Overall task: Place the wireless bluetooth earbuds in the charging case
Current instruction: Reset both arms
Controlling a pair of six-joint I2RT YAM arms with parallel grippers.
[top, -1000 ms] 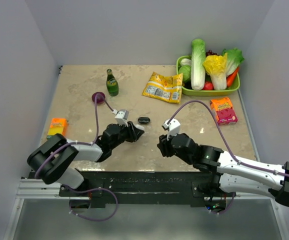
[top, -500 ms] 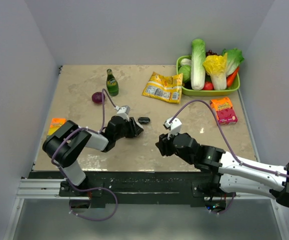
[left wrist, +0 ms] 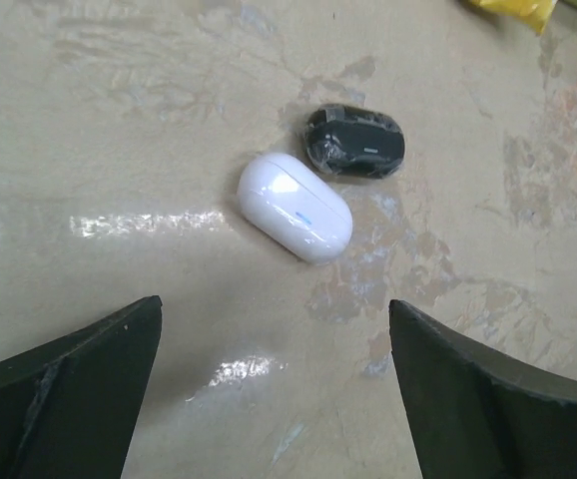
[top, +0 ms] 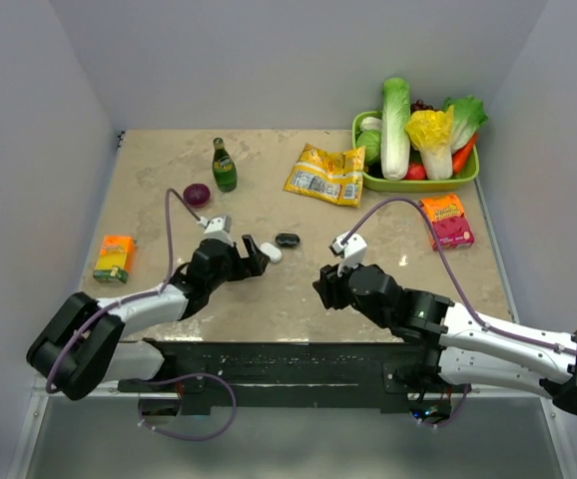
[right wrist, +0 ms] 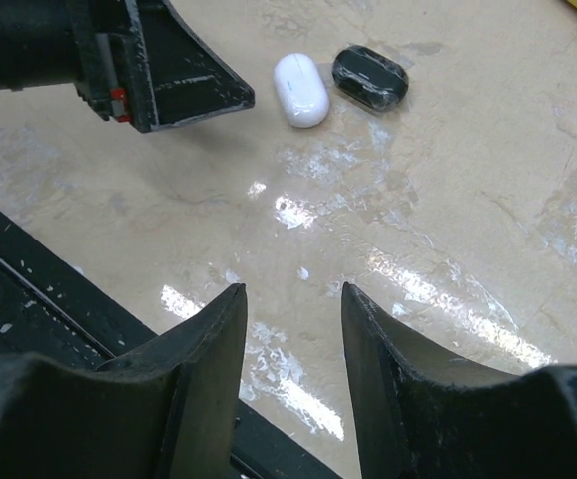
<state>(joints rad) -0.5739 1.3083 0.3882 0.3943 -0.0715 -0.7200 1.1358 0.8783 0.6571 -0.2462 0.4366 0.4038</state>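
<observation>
My left gripper [left wrist: 279, 399] is spread wide with nothing in it, fingers either side of bare table [top: 149, 200] just short of the white charging case [left wrist: 294, 207]. The case lies flat with its lid shut about mid-table, well in from every edge, and a small black oval thing [left wrist: 354, 143] sits just beside it on the far-edge side. My right gripper [right wrist: 293, 359] is partly open and empty, well above the table toward the near edge, apart from the case.
</observation>
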